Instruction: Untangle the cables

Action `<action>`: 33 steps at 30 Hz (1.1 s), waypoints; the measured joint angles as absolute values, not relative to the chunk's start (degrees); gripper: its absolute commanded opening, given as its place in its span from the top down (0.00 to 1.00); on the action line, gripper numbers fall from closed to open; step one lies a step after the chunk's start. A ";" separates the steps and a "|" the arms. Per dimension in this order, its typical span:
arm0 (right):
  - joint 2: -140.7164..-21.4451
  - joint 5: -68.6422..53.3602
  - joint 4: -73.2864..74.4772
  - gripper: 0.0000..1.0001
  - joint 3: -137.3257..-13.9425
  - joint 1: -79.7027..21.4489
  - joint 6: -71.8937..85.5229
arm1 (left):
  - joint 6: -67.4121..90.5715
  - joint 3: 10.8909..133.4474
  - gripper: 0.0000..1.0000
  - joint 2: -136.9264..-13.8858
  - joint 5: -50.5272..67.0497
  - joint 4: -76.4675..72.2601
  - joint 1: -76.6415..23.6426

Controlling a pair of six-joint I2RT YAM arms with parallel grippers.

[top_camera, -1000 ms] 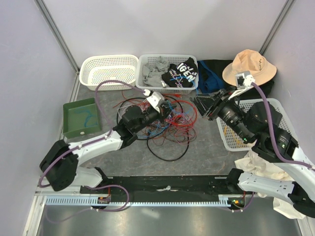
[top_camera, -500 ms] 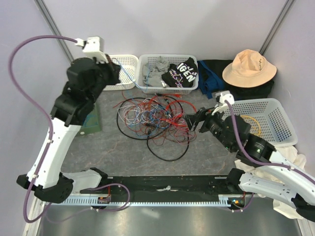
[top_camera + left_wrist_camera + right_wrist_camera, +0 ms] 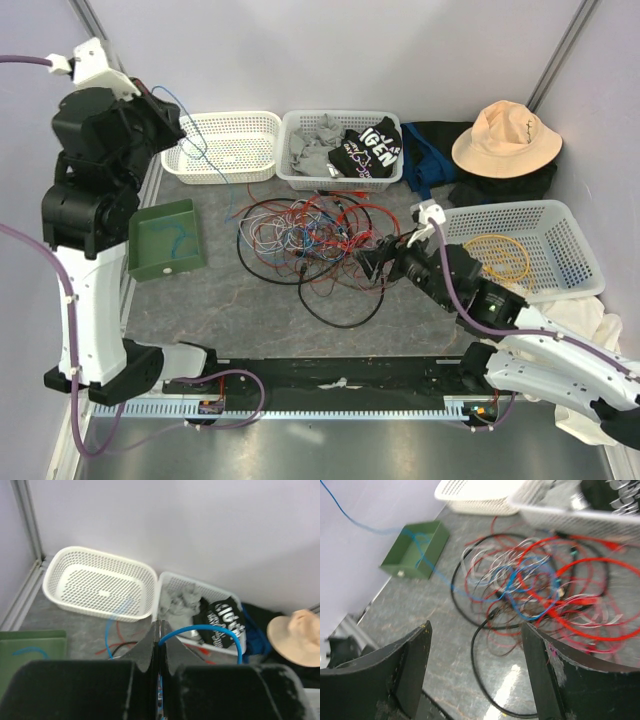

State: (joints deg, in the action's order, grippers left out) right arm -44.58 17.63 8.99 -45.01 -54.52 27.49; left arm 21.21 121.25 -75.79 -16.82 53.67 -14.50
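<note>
The cables (image 3: 320, 245) lie as a loose tangle of red, blue, white and black wires in the middle of the table, also seen in the right wrist view as the tangle (image 3: 545, 585). My left gripper (image 3: 170, 117) is raised high at the far left, shut on a thin blue cable (image 3: 210, 628) that loops out of the jaws. That blue cable (image 3: 200, 150) trails down towards the tangle. My right gripper (image 3: 372, 262) hangs open at the tangle's right edge; in its wrist view the gripper (image 3: 476, 626) straddles a black cable (image 3: 480, 650) without touching it.
A green tray (image 3: 165, 238) with a blue strand stands at the left. An empty white basket (image 3: 222, 145) and a basket of clothes (image 3: 338, 148) stand at the back. The right basket (image 3: 520, 250) holds a yellow coil (image 3: 497, 258). A tan hat (image 3: 505, 138) lies behind it.
My left arm rose from the tangle up and to the left, pulling the blue cable with it. My right arm came down at the tangle's right edge and opened.
</note>
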 measured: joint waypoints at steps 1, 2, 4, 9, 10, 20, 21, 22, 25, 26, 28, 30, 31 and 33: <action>-44.75 15.97 7.20 0.21 -43.35 -54.52 27.35 | 21.98 122.54 0.98 -75.53 -16.51 53.45 -14.48; -45.43 13.91 4.78 0.21 -41.45 -54.52 27.24 | 23.09 123.85 0.98 -75.42 -15.90 53.36 -14.48; -47.35 10.11 0.80 0.20 -38.74 -54.52 26.87 | 24.82 126.23 0.98 -75.88 -14.26 53.34 -14.48; -57.87 1.30 -8.67 0.13 -36.75 -54.70 25.61 | 28.67 130.80 0.98 -78.54 -9.02 52.77 -14.48; -59.86 0.40 -10.98 0.11 -36.75 -54.98 25.41 | 29.52 131.00 0.98 -79.07 -7.73 52.73 -14.48; -74.59 -1.21 -35.00 0.02 -37.93 -59.44 24.45 | 34.30 126.56 0.98 -78.59 0.89 52.99 -14.48; -75.70 -0.99 -37.12 0.02 -38.26 -59.99 24.10 | 34.54 125.54 0.98 -78.24 1.52 52.86 -14.48; -76.75 -0.58 -39.33 0.02 -38.63 -60.40 23.83 | 34.74 124.46 0.98 -77.89 1.93 52.86 -14.48; -80.44 0.97 -47.83 0.02 -39.86 -61.52 23.53 | 35.22 121.56 0.98 -76.90 2.72 52.56 -14.48; -81.38 1.34 -49.76 0.02 -40.18 -61.63 23.57 | 35.35 120.66 0.98 -76.60 3.09 52.60 -14.48; -84.49 2.26 -55.48 0.03 -41.43 -61.65 23.81 | 35.57 119.31 0.98 -76.14 3.44 52.60 -14.48; -87.18 2.74 -59.20 0.04 -42.89 -61.65 24.29 | 35.64 118.56 0.98 -75.88 3.64 52.58 -14.48; -88.42 2.90 -60.62 0.04 -43.77 -61.65 24.49 | 35.64 118.34 0.98 -75.77 3.64 52.58 -14.48; -90.80 3.29 -62.26 0.05 -46.02 -61.65 24.84 | 35.64 117.97 0.98 -75.48 3.64 52.56 -14.48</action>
